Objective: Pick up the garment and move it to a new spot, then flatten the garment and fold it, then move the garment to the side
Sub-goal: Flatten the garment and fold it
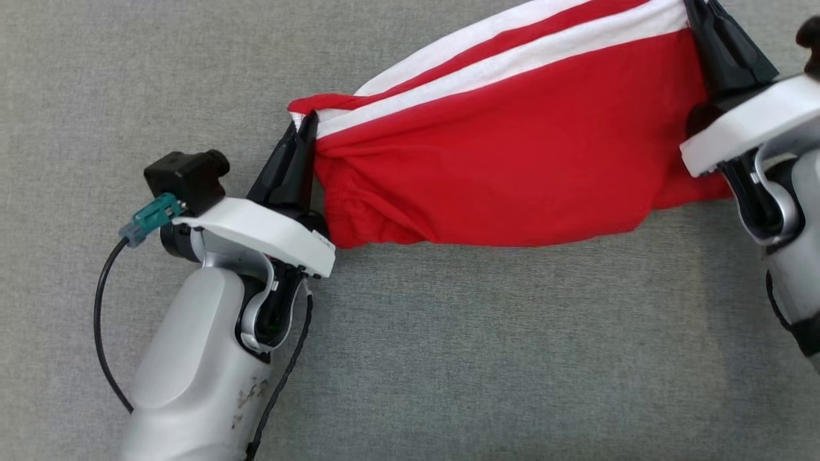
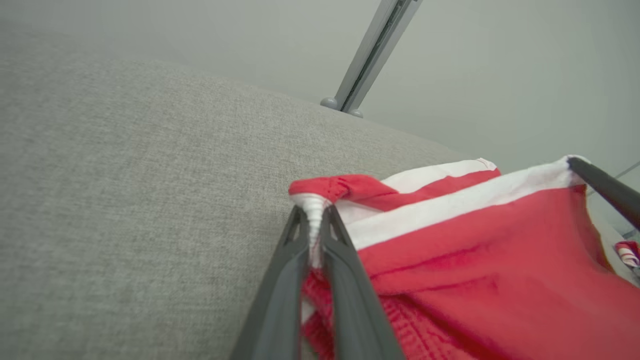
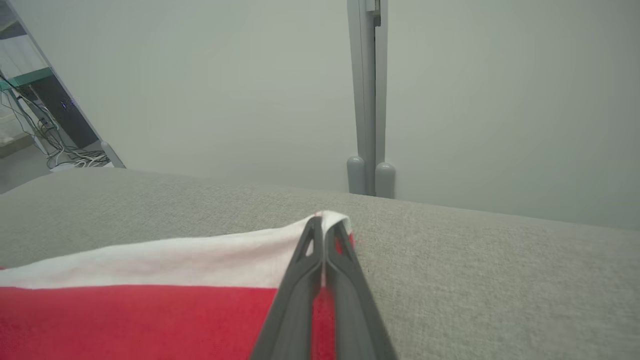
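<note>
Grey woven cloth (image 1: 448, 358) covers the work surface. Behind it the wrist views show a pale, plain wall and a grey upright post (image 3: 367, 100). A tangle of cables (image 3: 45, 135) sits at the far left of the right wrist view.

The left gripper (image 1: 306, 125) has its two dark fingers pressed almost together. They pinch a bunched white corner of the garment (image 1: 512, 153). In the left wrist view a narrow ridge of white fabric stands up between the fingertips (image 2: 300, 225), with a rolled red hem just above it. The right gripper (image 1: 705, 19) is pressed tight on the opposite corner. In the right wrist view its fingertips (image 3: 312, 235) meet over the end of the white stripe, and a small fold of white pokes out above them.

The garment is bright red with two white stripes along its upper edge and a thin red band between them. It is stretched between the two grippers across the upper middle of the head view, rising toward the right. The striped edge is pulled fairly straight. The red body below it sags in soft folds, with gathered, puckered fabric near the left gripper and a rounded lower edge. Whether that lower edge rests on the grey cloth or hangs just above it cannot be told.
</note>
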